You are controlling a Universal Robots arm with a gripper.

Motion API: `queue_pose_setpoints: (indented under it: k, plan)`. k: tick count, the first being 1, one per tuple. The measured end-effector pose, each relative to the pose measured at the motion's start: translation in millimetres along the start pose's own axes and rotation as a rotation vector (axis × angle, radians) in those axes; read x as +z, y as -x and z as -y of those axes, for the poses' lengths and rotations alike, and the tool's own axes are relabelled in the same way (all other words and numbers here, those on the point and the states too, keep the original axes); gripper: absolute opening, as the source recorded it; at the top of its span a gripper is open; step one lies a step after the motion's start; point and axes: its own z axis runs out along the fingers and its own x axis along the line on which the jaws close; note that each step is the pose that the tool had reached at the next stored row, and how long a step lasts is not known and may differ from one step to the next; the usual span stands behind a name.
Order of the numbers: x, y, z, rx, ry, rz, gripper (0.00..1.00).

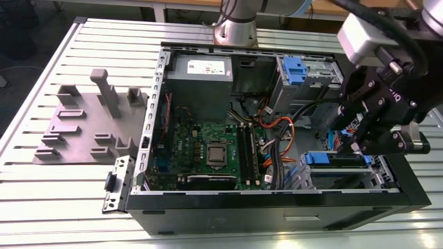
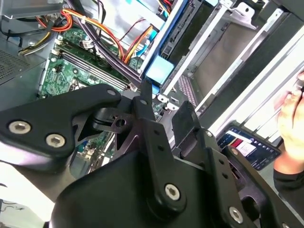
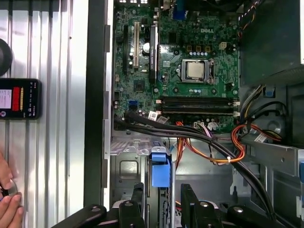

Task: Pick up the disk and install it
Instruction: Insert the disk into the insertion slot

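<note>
The disk [image 3: 160,170] stands edge-on in the drive cage by the motherboard, its blue carrier tab facing me. In the second wrist view the disk [image 2: 159,71] shows as a long blue rail ending in that tab. In the exterior view the disk [image 1: 324,158] sits in the cage at the case's near right corner. My gripper [image 3: 162,188] is open; its two black fingers [image 3: 138,202] stand apart on either side of the tab without clamping it. The gripper [image 2: 164,98] hovers just short of the tab, and the gripper [image 1: 356,147] hangs right above the cage.
The open case [image 1: 277,202] holds a motherboard [image 3: 180,71], a grey power supply [image 1: 201,78], orange and black cables [image 3: 213,142] and a second blue carrier [image 1: 294,70]. A grey fixture [image 1: 90,124] lies at the exterior view's left. A person's hand [image 3: 7,202] and a black device [image 3: 19,98] rest beside the case.
</note>
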Motion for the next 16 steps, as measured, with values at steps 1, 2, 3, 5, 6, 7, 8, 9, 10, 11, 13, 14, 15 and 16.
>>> queue_pose_setpoints:
  k: [1,2,3,5,6,7,8,9,10,11,13,14,15,16]
  plan:
    - [1.8,-0.1,0.1,0.000,0.0000,0.0000,0.43]
    - [3.6,-0.2,0.2,0.000,0.0000,0.0000,0.43]
    - [5.4,-0.2,0.2,0.000,0.0000,0.0001,0.36]
    - [9.1,-0.4,0.5,0.000,0.0000,0.0001,0.31]
    - [10.8,-0.4,0.6,0.000,0.0000,0.0000,0.25]
    - [12.7,-0.5,0.7,0.000,0.0000,0.0000,0.19]
    - [14.6,-0.6,0.8,0.000,0.0000,0.0001,0.19]
    - [16.3,-0.7,0.8,0.000,0.0000,0.0000,0.13]
    - [18.1,-0.7,0.9,0.000,0.0000,0.0001,0.11]
    - [19.9,-0.8,1.0,0.000,0.0000,0.0000,0.11]
    - [23.5,-1.0,1.1,0.000,0.0000,-0.0001,0.11]
    - [25.5,-1.0,1.2,0.000,0.0000,0.0000,0.11]
    - [27.2,-1.1,1.3,0.000,0.0000,0.0000,0.11]
    - [28.2,-1.1,1.3,0.000,0.0000,-0.0001,0.11]
